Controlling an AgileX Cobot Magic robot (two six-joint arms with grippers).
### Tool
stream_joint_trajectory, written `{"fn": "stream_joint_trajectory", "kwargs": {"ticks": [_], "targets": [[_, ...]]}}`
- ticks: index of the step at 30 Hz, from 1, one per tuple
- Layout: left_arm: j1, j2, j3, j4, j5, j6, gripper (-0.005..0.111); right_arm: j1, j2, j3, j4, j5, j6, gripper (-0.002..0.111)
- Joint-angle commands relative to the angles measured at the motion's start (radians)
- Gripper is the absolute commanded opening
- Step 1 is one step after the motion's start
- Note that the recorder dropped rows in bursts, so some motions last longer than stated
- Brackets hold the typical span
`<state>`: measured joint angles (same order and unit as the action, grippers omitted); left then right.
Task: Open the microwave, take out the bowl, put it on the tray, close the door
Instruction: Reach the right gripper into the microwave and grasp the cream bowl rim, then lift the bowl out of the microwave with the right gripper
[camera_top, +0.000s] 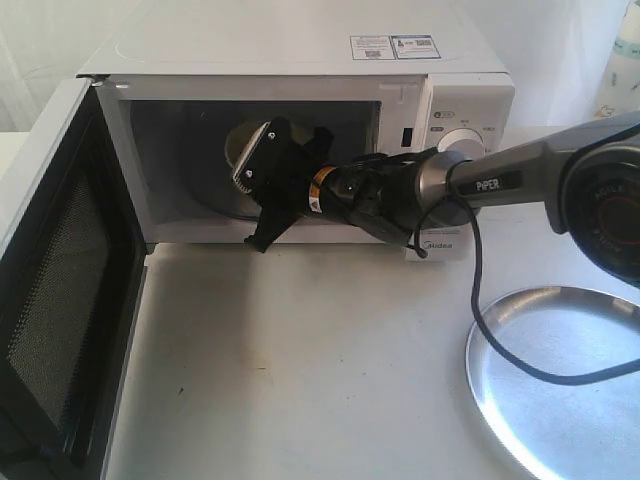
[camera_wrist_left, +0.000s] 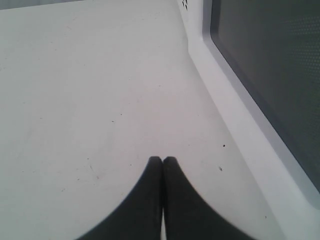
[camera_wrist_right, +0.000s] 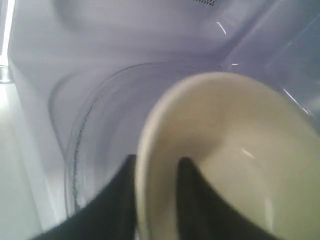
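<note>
The white microwave (camera_top: 300, 50) stands at the back with its door (camera_top: 60, 300) swung wide to the left. My right gripper (camera_top: 255, 165) reaches into the cavity. It is shut on the rim of the cream bowl (camera_top: 240, 145), one finger inside and one outside. In the right wrist view the bowl (camera_wrist_right: 235, 140) fills the frame, tilted over the glass turntable (camera_wrist_right: 95, 130), with the gripper (camera_wrist_right: 157, 165) pinching its rim. The silver tray (camera_top: 570, 370) lies at the front right. My left gripper (camera_wrist_left: 163, 159) is shut on nothing, above the table beside the door (camera_wrist_left: 270, 75).
A black cable (camera_top: 480, 320) hangs from the right arm over the tray's left rim. The open door takes up the left front of the white table (camera_top: 300, 350). A patterned bottle (camera_top: 622, 60) stands at the back right.
</note>
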<state>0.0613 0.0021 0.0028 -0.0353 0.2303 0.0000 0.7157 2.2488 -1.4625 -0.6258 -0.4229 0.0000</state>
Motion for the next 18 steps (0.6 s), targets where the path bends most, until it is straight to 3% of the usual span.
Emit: {"fn": "stream_joint_trajectory", "kwargs": {"ticks": [1, 5, 7, 8, 12, 15, 18], "targets": [[-0.006, -0.002, -0.003, -0.009, 0.002, 0.000, 0.000, 0.011, -0.005, 0.000, 0.001, -0.123, 0.036, 0.000], [-0.006, -0.002, -0.003, -0.009, 0.002, 0.000, 0.000, 0.049, -0.037, 0.000, -0.156, -0.172, 0.264, 0.000], [-0.006, -0.002, -0.003, -0.009, 0.002, 0.000, 0.000, 0.058, -0.056, 0.000, -0.385, -0.230, 0.498, 0.000], [-0.006, -0.002, -0.003, -0.009, 0.002, 0.000, 0.000, 0.060, -0.072, 0.000, -0.613, -0.365, 0.729, 0.000], [-0.006, -0.002, -0.003, -0.009, 0.002, 0.000, 0.000, 0.060, -0.129, 0.000, -1.065, -0.549, 1.020, 0.000], [-0.006, -0.002, -0.003, -0.009, 0.002, 0.000, 0.000, 0.060, -0.183, 0.046, -1.119, -0.549, 1.340, 0.000], [-0.006, -0.002, -0.003, -0.009, 0.002, 0.000, 0.000, 0.051, -0.244, 0.120, -1.119, -0.519, 1.285, 0.000]]}}
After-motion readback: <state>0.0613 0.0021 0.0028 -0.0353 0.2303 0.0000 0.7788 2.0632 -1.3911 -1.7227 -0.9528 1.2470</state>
